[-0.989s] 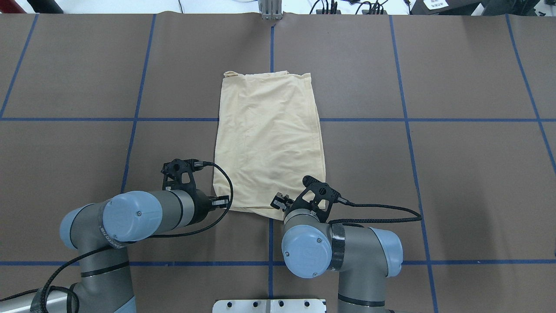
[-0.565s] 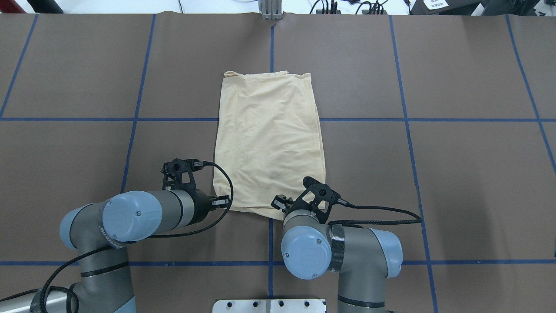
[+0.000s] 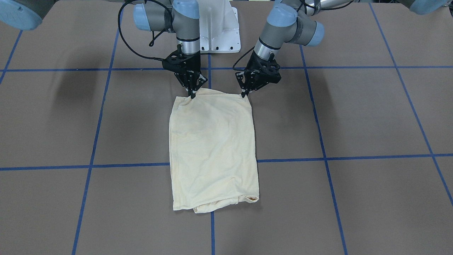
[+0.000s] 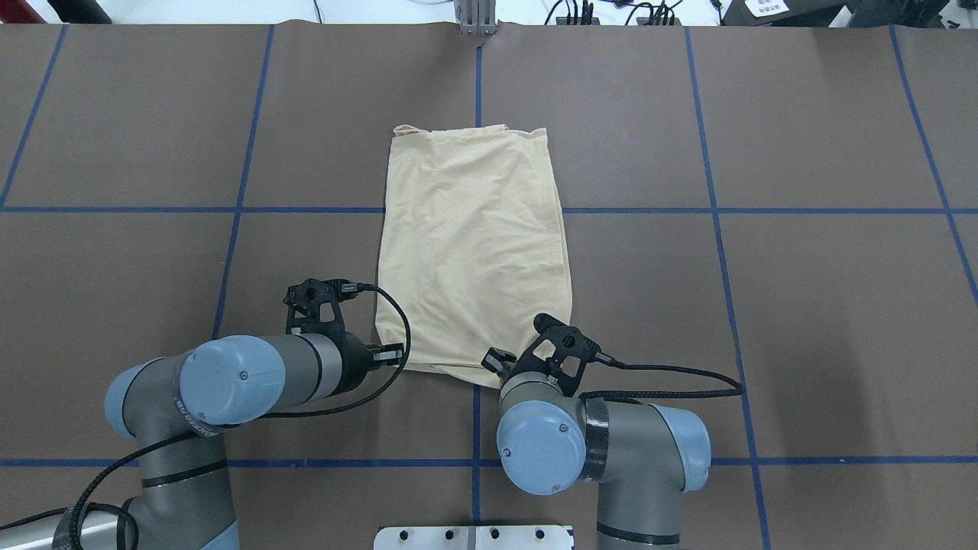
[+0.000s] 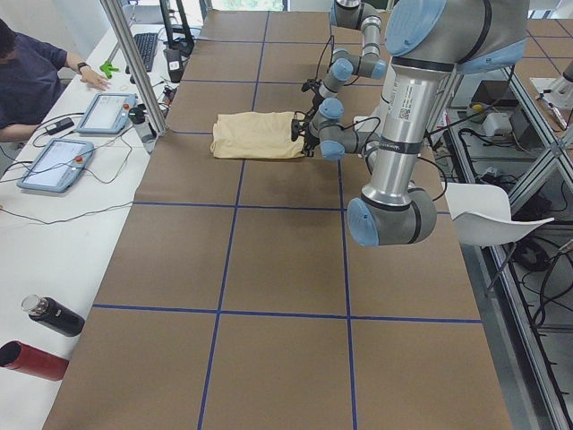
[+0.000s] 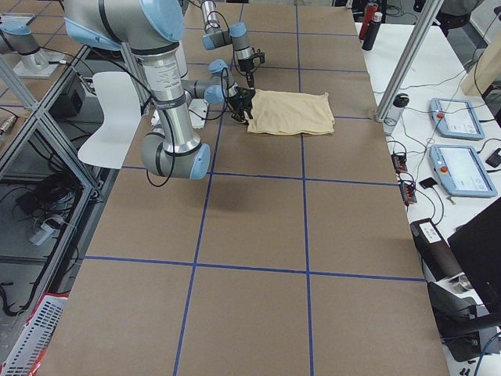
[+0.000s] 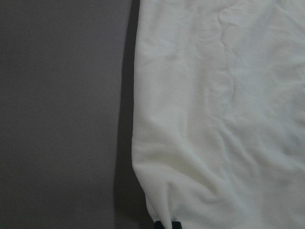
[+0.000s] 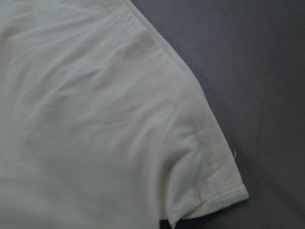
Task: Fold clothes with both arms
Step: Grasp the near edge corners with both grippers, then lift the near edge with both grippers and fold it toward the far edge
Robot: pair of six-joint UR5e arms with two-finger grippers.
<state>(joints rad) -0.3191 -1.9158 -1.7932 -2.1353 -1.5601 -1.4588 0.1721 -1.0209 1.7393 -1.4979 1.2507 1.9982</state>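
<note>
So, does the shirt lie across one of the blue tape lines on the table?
Yes, the blue line vanishes under one side of the shirt and reappears at the other.

Bare brown table (image 4: 764, 305) spreads wide on both sides of the folded T-shirt (image 4: 474, 244) and beyond its far edge. At the robot-side edge, the left tool (image 3: 244, 92) and right tool (image 3: 192, 93) each occupy a corner, apparently pinching it. A gap lies between them, with the white pedestal (image 3: 219, 32) behind.
</note>
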